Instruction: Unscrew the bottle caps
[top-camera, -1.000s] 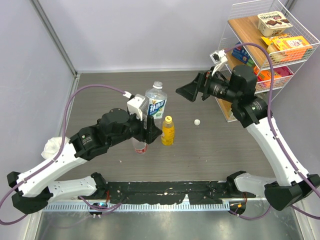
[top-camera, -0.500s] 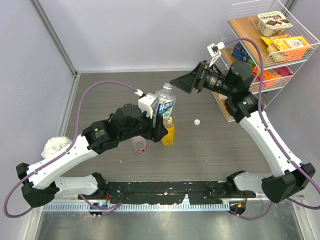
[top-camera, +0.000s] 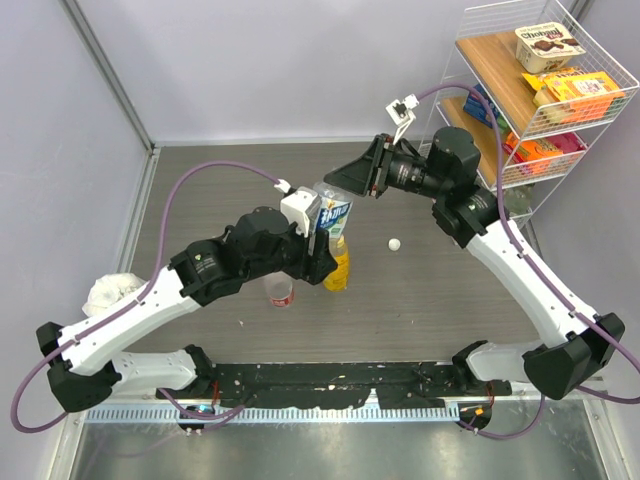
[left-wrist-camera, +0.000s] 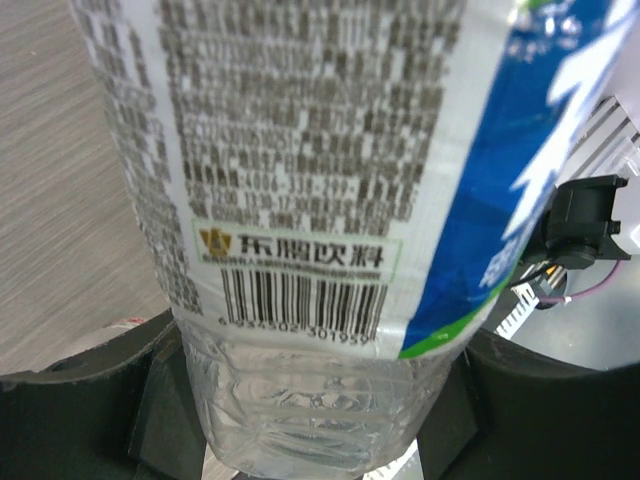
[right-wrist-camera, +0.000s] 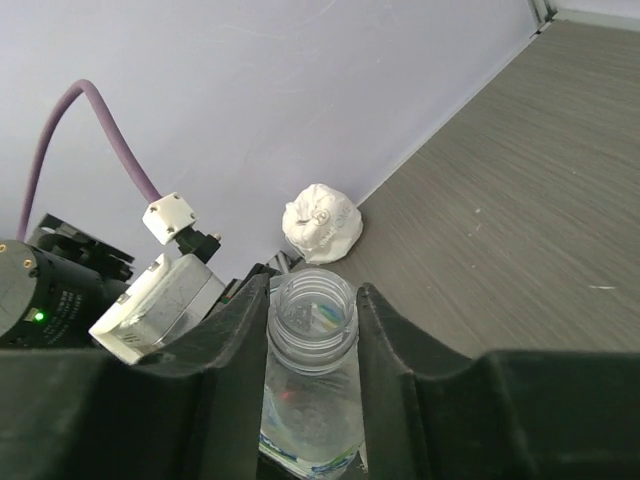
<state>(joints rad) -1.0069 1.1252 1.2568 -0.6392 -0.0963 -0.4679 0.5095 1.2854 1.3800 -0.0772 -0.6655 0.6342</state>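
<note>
Closer together now above the surface's middle, the left gripper (top-camera: 320, 258) and right gripper (top-camera: 340, 181) meet, a small white round cap (top-camera: 396, 243) lying apart; left jaws clamp the clear blue-white-labelled plastic bottle (left-wrist-camera: 300, 200) low; right jaws flank its capless neck (right-wrist-camera: 312, 300), grip untellable, so twisting probably belongs elsewhere.

yellow bottle (top-camera: 340, 273), top hidden behind blue-label bottle (top-camera: 333, 214).
</note>
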